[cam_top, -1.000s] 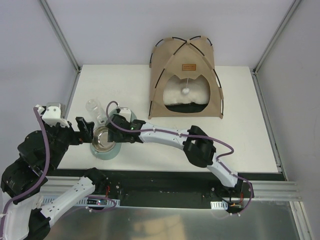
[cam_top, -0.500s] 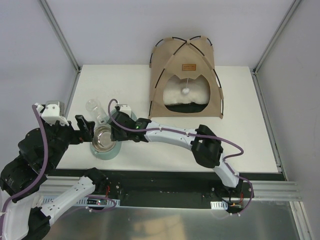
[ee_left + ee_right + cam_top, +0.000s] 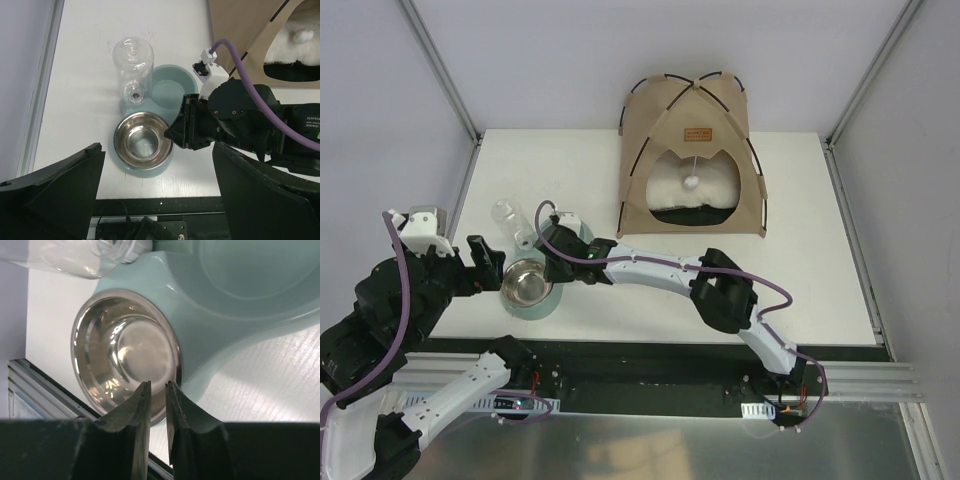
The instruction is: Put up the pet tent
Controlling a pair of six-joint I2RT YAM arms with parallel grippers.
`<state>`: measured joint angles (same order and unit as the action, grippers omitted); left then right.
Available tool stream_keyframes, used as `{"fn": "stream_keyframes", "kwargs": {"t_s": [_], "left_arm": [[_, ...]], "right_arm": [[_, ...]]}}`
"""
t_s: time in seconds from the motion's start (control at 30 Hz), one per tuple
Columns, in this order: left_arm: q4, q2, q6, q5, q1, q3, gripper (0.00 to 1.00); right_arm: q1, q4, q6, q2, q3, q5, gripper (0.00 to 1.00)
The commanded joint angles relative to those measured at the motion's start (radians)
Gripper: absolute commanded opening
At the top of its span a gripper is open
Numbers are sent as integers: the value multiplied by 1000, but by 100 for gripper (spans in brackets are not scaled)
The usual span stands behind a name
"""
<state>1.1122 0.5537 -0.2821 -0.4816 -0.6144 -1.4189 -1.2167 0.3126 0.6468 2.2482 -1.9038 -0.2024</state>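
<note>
The tan pet tent [image 3: 670,110] stands upright at the back of the table, with black poles, a brown label [image 3: 697,135], a white ball [image 3: 691,182] hanging in its opening and a white cushion [image 3: 670,188] inside. Its corner also shows in the left wrist view [image 3: 240,25]. My right gripper [image 3: 548,265] [image 3: 156,383] reaches far left, its jaws a narrow gap apart and empty, tips just over the right rim of a steel bowl [image 3: 120,355]. My left gripper [image 3: 485,262] [image 3: 157,150] is wide open and empty, left of that bowl.
The steel bowl [image 3: 523,287] [image 3: 142,144] sits in a teal feeder base [image 3: 172,92] [image 3: 240,290] at the front left. A clear bottle [image 3: 508,218] [image 3: 132,70] stands upright at the base's far side. The table's front edge is close below the bowl.
My left gripper has barely moved. My right gripper stays by the bowl's rim. The tent has not moved.
</note>
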Motion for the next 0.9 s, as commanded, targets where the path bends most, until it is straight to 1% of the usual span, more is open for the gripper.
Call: {"fn": "stream_keyframes", "kwargs": {"t_s": [0.0, 0.23, 0.27, 0.3, 0.37, 0.4, 0.43, 0.5, 0.57, 0.6, 0.67, 0.73, 0.83, 0.87], "left_arm": [[38, 29, -22, -32, -1, -34, 92], [40, 44, 3, -37, 1, -37, 92], [38, 49, 6, -34, -1, -37, 92], [38, 52, 9, -29, -1, -35, 92], [40, 55, 12, -15, -1, -37, 93], [40, 57, 11, -9, 1, -38, 93], [44, 57, 6, -6, -1, -41, 93], [58, 54, -9, -6, -1, -52, 94], [83, 49, -31, -14, -1, -67, 96], [96, 42, -43, -21, 1, -74, 96], [133, 32, -74, -37, -1, -92, 97], [176, 20, -112, -57, -1, -107, 97], [241, 9, -169, -66, -1, -143, 97], [259, 6, -184, -61, -2, -159, 97]], "right_arm": [[8, -29, 47, 1, -34, 11, 23], [8, -40, 67, -65, 15, 0, 22], [8, -30, 63, -84, 17, -8, 24], [8, -18, 54, -100, 17, -17, 27], [8, 20, 28, -145, 25, -46, 42], [8, 40, 21, -172, 40, -72, 54], [11, 55, 13, -209, 69, -103, 69], [16, 97, 13, -290, 135, -172, 88], [34, 161, 31, -375, 204, -224, 97], [49, 205, 56, -419, 231, -253, 99], [80, 310, 108, -517, 296, -294, 99], [118, 455, 180, -594, 334, -348, 99], [166, 696, 217, -712, 382, -443, 99], [177, 745, 215, -760, 405, -475, 99]]}}
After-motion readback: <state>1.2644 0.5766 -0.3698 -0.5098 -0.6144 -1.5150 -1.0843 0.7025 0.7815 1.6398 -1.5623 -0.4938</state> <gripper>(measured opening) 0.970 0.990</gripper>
